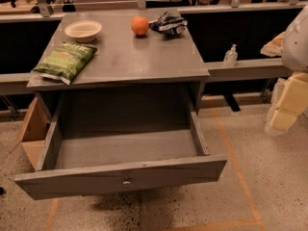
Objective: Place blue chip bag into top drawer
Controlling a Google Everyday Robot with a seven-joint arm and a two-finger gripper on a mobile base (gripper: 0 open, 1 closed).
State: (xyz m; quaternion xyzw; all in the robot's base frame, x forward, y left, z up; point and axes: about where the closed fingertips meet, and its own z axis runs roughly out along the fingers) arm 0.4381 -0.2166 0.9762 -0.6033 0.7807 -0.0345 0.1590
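Note:
The blue chip bag (pixel 168 23), crumpled dark blue foil with white patches, lies at the back right of the grey cabinet top. The top drawer (pixel 120 177) is pulled wide open below the top, with a small round metal knob (pixel 126 181) on its front panel, and its inside is bare. My gripper (pixel 281 114) hangs at the far right edge of the view, over the floor to the right of the cabinet, well away from the bag and the drawer, and holds nothing that I can see.
On the cabinet top (pixel 139 57) are an orange (pixel 140 25) just left of the bag, a white bowl (pixel 83 30) at the back left and a flat green chip bag (pixel 65 60) at the left. A sanitiser bottle (pixel 231 56) stands on the ledge behind. A cardboard box (pixel 31 134) sits left of the drawer.

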